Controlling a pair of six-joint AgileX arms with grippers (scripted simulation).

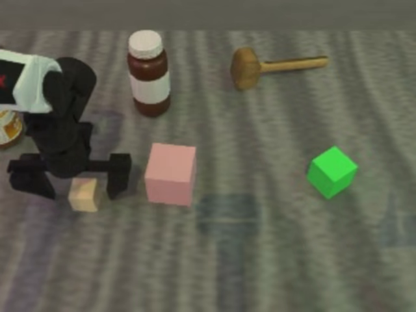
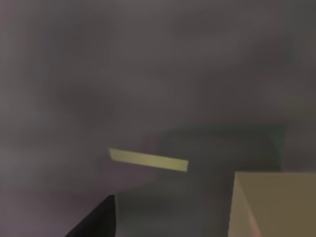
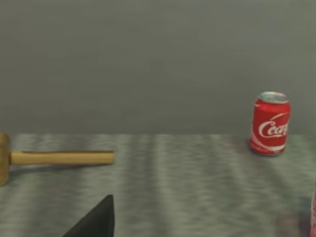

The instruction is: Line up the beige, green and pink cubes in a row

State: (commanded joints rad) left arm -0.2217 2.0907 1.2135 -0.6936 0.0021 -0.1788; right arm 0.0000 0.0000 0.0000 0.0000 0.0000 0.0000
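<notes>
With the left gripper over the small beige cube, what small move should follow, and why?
Probably close on the cube to grasp it. The left gripper is open, its fingers astride the small pale beige matte cube, which sits on the table beside the large light pink cube; the bright green cube remains far right.

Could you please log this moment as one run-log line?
left gripper: open, straddling small pale beige cube | large light pink cube: adjacent | bright green cube: far right | right arm: unseen
</notes>
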